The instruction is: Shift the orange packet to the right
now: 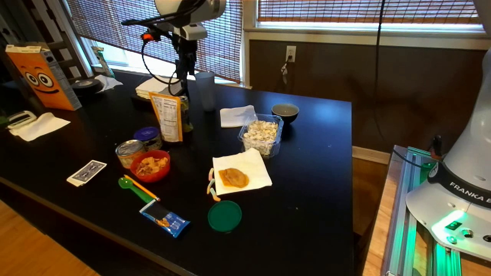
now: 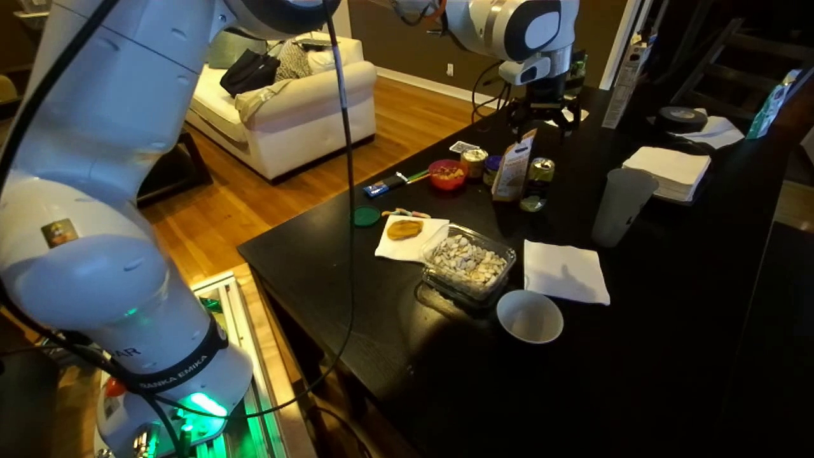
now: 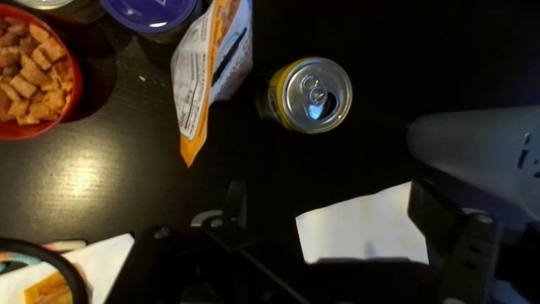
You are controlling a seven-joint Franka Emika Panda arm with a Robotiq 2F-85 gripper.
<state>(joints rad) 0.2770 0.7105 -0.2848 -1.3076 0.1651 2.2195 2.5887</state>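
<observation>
The orange packet (image 1: 165, 119) stands upright on the dark table in both exterior views (image 2: 512, 168). A face with a pale printed panel shows in an exterior view, and a tan face in another. In the wrist view the packet (image 3: 211, 63) is at the upper left, seen from above, outside the jaws. My gripper (image 1: 186, 80) hangs above the table close to the packet and does not touch it. The gripper also shows in an exterior view (image 2: 542, 130). In the wrist view its fingers (image 3: 328, 200) are wide apart with nothing held between them.
A drink can (image 3: 316, 95) stands close beside the packet. A blue-lidded jar (image 1: 148, 138), a tin (image 1: 130, 151) and a red bowl (image 3: 75, 101) are near it. A tall tumbler (image 2: 620, 210), a napkin (image 3: 367, 223) and a clear nut container (image 2: 499, 286) lie around.
</observation>
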